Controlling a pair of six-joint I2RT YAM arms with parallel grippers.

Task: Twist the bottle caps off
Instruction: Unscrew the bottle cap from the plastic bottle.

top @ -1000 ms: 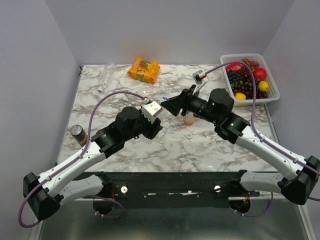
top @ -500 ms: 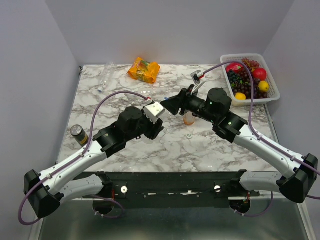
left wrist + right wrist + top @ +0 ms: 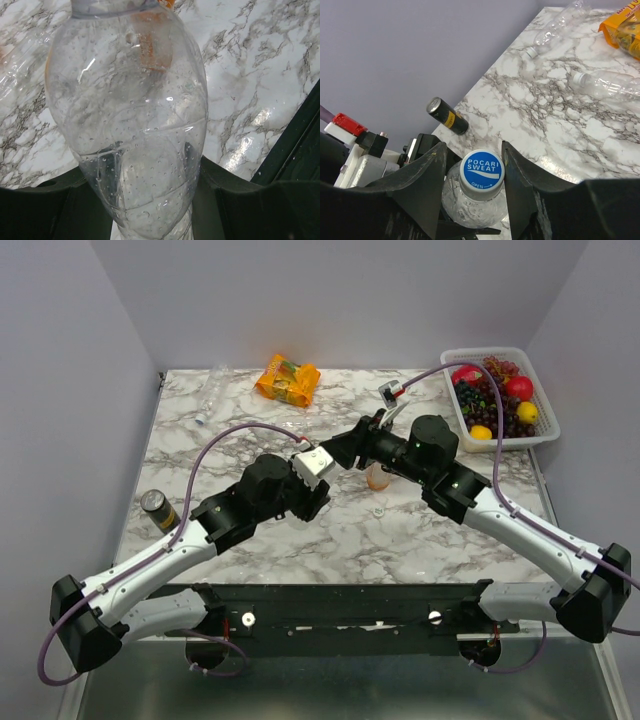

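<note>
My left gripper (image 3: 316, 476) (image 3: 150, 205) is shut on the lower body of a clear bottle (image 3: 130, 115) and holds it above the table. Its blue cap (image 3: 481, 172) reads "POCARI SWEAT". My right gripper (image 3: 340, 451) (image 3: 473, 162) is open, with one finger on each side of that cap. The right finger is at the cap's edge and a small gap shows on the left. The orange bottle (image 3: 378, 478) stands upright on the table just behind my right gripper. A small white cap (image 3: 378, 510) lies in front of it. Two more clear bottles (image 3: 555, 30) (image 3: 610, 85) lie on the table farther back.
A black can (image 3: 157, 508) (image 3: 447, 116) lies near the left edge. An orange snack packet (image 3: 288, 378) lies at the back. A white basket (image 3: 548, 432) of fruit stands at the back right.
My right gripper has moved left and closed in around the cap of the held bottle. My left gripper has shifted slightly right with the bottle.
</note>
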